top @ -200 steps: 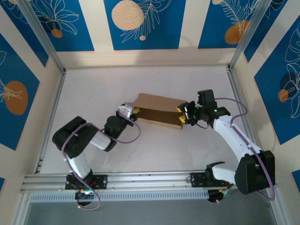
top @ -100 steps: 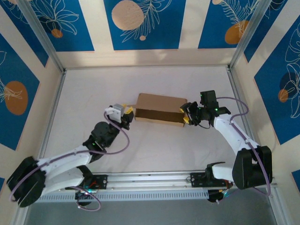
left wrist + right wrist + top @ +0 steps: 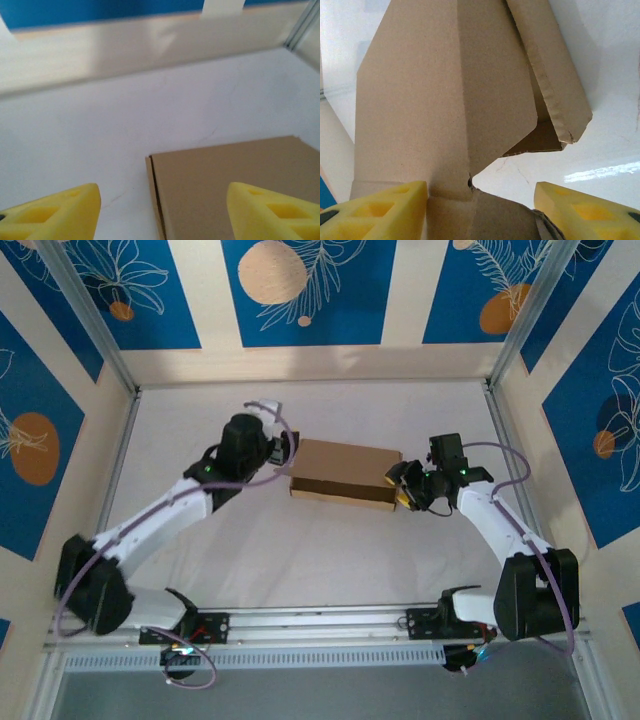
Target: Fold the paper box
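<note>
The paper box (image 3: 345, 472) is a shallow brown cardboard mailer lying mid-table with its lid partly open. My left gripper (image 3: 284, 452) hovers at the box's left end, above its far corner. In the left wrist view its yellow fingers (image 3: 50, 215) stand wide open with the box corner (image 3: 235, 180) below them and nothing held. My right gripper (image 3: 404, 486) is at the box's right end. In the right wrist view it (image 3: 480, 212) is open, with the box's side flaps (image 3: 445, 100) reaching in between the fingers; one yellow finger (image 3: 375, 212) touches the cardboard.
White table surface (image 3: 200, 410) lies all round the box. Metal frame posts (image 3: 100, 335) and patterned blue walls close in the back and sides. A metal rail (image 3: 320, 625) carrying the arm bases runs along the near edge.
My left arm has swung from the box's near-left side up and across to its far-left corner. The box lid is still partly open. The right gripper has barely shifted.
</note>
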Robot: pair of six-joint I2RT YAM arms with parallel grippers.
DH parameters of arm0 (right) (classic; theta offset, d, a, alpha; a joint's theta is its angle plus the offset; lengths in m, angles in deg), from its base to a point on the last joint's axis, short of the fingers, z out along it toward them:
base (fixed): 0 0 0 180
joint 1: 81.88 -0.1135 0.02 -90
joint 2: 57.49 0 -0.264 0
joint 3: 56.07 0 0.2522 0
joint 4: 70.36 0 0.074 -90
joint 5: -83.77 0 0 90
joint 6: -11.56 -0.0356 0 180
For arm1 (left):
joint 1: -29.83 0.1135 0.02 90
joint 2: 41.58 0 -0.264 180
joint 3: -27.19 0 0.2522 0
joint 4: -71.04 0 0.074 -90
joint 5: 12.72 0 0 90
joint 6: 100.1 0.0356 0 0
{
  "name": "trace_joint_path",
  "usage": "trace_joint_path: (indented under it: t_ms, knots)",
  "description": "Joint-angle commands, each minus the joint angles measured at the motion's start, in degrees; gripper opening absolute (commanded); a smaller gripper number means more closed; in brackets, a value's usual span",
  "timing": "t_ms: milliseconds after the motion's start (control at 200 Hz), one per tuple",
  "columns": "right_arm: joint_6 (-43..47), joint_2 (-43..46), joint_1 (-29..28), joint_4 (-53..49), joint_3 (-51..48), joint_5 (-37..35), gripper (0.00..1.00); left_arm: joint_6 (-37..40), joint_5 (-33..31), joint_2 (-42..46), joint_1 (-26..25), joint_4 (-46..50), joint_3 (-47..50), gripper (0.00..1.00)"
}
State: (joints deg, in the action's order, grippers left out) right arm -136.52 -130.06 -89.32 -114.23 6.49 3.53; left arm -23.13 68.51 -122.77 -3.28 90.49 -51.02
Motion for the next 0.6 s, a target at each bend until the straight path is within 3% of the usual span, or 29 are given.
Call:
trace_joint_path:
  t_ms: [0,195,285,450,595]
  knots:
    - [5.0,-0.5,0.8,-4.7,2.3,-1.1,0.59,-3.8,15.5,-6.2,3.6,11.8,-6.0,0.64]
    - [8.2,-1.0,1.0,-6.5,4.4,0.4,0.6,-4.0,23.6,-16.0,4.2,17.0,-12.2,0.55]
    - [10.5,-1.2,0.9,-10.2,7.1,0.4,0.69,-5.1,25.0,-17.5,4.2,15.9,-11.6,0.53]
    - [15.0,0.4,0.8,-17.9,12.2,1.0,0.83,-5.4,22.8,-17.2,4.2,15.1,-10.3,0.51]
    - [17.3,2.0,0.7,-24.9,15.0,-4.9,0.9,-4.5,21.2,-16.9,4.2,16.4,-11.7,0.51]
